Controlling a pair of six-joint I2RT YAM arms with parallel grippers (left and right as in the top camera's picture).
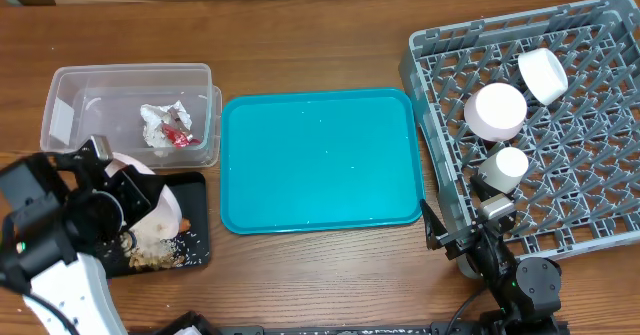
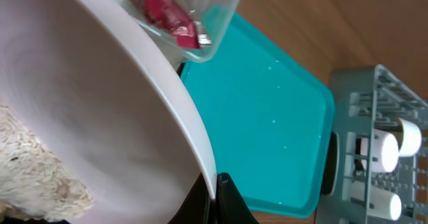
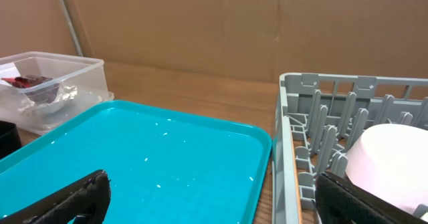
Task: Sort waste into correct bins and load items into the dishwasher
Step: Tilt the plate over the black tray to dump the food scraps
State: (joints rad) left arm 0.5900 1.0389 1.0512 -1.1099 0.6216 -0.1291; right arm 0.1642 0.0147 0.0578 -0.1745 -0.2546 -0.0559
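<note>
My left gripper is shut on the rim of a white dinner plate, held tilted over the black tray. In the left wrist view the jaws pinch the plate's edge, and beige scraps cling to its low side. More beige scraps and an orange piece lie on the tray. The clear tub holds crumpled tissue and the red wrapper. My right gripper is open and empty at the grey dish rack's front left corner. Chopsticks are out of view.
The teal serving tray lies bare between the tub and the rack. The rack holds two white bowls and a small white cup. In the right wrist view the open jaws span the teal tray's edge and the rack wall.
</note>
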